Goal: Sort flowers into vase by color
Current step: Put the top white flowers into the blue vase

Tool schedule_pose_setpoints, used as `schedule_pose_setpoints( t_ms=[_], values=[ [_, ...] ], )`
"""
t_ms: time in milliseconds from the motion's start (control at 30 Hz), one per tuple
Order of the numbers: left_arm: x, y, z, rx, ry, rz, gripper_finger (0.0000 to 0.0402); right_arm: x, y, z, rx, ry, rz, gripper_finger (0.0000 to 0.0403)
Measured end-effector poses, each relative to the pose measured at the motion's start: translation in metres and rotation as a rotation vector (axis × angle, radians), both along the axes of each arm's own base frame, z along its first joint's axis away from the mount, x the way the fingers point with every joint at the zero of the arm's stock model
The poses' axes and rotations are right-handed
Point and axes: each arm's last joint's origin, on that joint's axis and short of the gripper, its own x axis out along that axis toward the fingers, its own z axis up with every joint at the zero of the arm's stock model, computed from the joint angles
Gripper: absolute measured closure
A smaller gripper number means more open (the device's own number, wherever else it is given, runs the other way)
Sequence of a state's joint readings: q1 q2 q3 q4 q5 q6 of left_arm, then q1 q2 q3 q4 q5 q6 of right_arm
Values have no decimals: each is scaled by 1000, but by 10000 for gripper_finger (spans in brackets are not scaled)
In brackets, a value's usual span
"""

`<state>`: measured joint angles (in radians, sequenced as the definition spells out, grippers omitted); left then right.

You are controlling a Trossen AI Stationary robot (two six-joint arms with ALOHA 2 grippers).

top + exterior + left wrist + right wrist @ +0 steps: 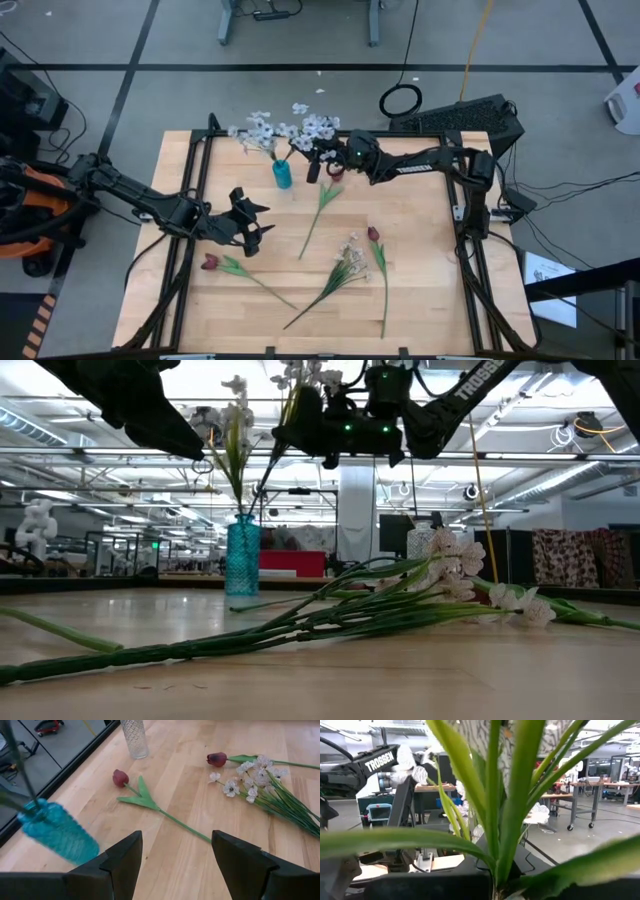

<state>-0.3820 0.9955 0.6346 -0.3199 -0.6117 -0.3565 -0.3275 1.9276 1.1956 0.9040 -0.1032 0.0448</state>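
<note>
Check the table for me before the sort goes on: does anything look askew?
Nothing looks damaged or spilled. The blue vase stands upright with white sprays in it. The clear vase is upright and empty; three tulips and a spray lie loose on the table, unsorted.

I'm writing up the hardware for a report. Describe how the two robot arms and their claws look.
Both arms are dark, nearly black, jointed tubes with black cables trailing along them. The right arm carries white TROSSEN lettering on its forearm, and small green lights glow near its wrist in the low view. The left claw has two broad, flat, matte black fingers with angular edges. The right claw is equally dark.
</note>
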Motion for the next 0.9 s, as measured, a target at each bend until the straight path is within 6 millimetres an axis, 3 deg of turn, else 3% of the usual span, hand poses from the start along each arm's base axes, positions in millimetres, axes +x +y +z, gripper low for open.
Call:
schedule_pose_setpoints(
  t_ms=[333, 900],
  values=[
    [0, 0, 0, 1, 2, 2, 155, 18, -6, 0, 15, 59, 1, 399],
    [-1, 0, -1, 3, 11, 0, 155, 30, -9, 29, 14, 163, 2, 399]
  ],
)
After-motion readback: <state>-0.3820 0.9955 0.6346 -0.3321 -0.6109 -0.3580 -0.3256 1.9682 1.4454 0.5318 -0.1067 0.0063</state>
